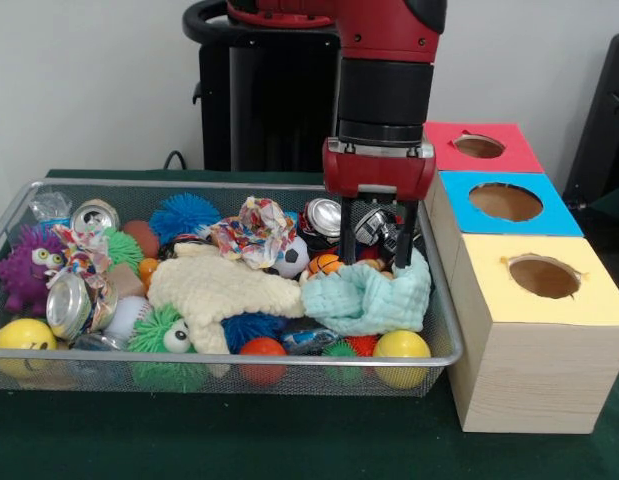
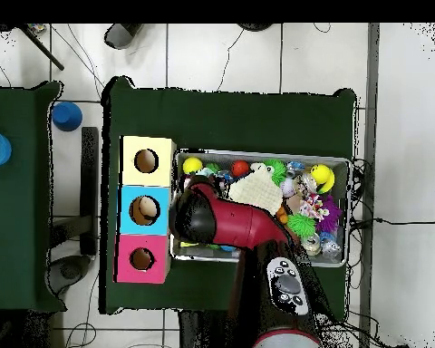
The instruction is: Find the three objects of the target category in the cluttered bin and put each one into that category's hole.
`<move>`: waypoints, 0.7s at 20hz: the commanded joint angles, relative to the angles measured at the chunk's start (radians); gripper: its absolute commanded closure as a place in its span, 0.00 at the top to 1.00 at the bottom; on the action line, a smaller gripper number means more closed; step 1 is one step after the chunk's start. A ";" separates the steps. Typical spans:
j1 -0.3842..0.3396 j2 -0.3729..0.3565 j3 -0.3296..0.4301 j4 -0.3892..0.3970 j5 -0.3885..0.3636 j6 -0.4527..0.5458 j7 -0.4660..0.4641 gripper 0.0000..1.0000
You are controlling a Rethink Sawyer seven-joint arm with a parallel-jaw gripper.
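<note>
- Blocking much of the overhead view, the red arm (image 2: 235,227) covers the bin's box-side end.
- Wire bin (image 1: 289,358) on the green table, packed with balls, cans and cloths; no plush animal can be made out.
- Gripper (image 1: 375,262): tips just above the mint cloth (image 1: 369,296), spread apart; whether they hold anything cannot be told.

**Wire bin, crammed full**

My bin (image 1: 229,357) is a wide, shallow basket of silver wire mesh with a thick metal rim, lying flat on the green worktop (image 1: 239,440), filled to its rim. I can't spot any furry plush animal.
</note>
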 commanded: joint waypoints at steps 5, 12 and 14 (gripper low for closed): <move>0.017 0.092 0.026 -0.133 0.047 -0.031 0.179 1.00; 0.010 0.149 0.033 -0.117 0.015 -0.055 0.168 1.00; 0.012 0.163 0.031 -0.120 0.006 -0.061 0.160 1.00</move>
